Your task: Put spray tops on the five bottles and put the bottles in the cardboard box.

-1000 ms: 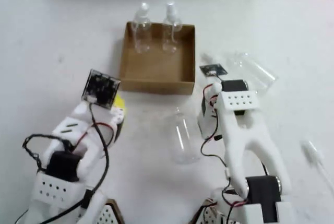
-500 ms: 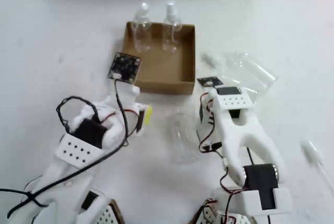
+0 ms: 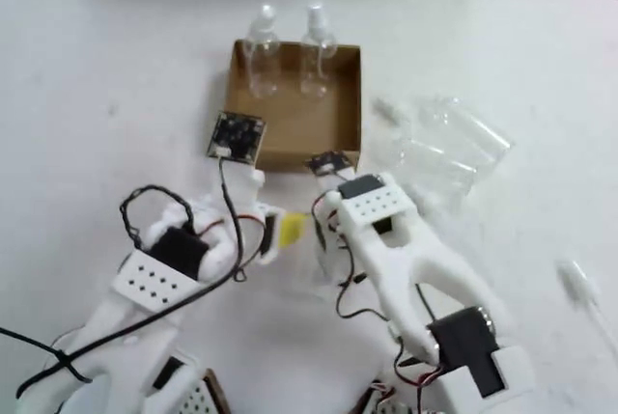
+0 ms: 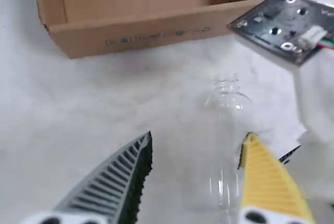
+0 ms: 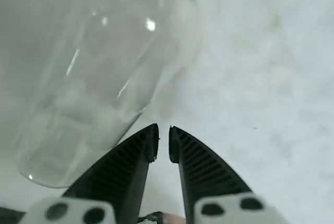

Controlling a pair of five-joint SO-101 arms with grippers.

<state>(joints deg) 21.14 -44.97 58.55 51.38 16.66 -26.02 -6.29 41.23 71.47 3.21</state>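
Left gripper (image 4: 199,139): I see it spread wide. One finger is grey and the other yellow, both with ribbed inner faces. It grips nothing.
Open bottle (image 4: 225,104): clear, smooth plastic with a rounded shoulder and a threaded neck that has no top on it. It lies on its side between the left fingers, closer to the yellow one, neck towards the box. I cannot tell whether it touches that finger.
Right gripper (image 5: 163,138): two black ribbed fingers are drawn almost together, with a thin slit between the tips. They hold nothing. The bottle's glossy round body lies just beyond them.
Cardboard box (image 3: 290,129): plain brown corrugated card, shallow and open-topped, just beyond both grippers.
Capped bottles (image 3: 263,57): two clear cylinders with white spray tops stand upright side by side against the box's far wall.
Loose bottles (image 3: 454,129): clear plastic ones lie on their sides to the box's right, close together. I cannot make out their outlines well enough to count them.
Spray top (image 3: 577,282): a pale, slim piece lies alone near the table's right edge.
Table (image 3: 116,67): a white, matte surface.
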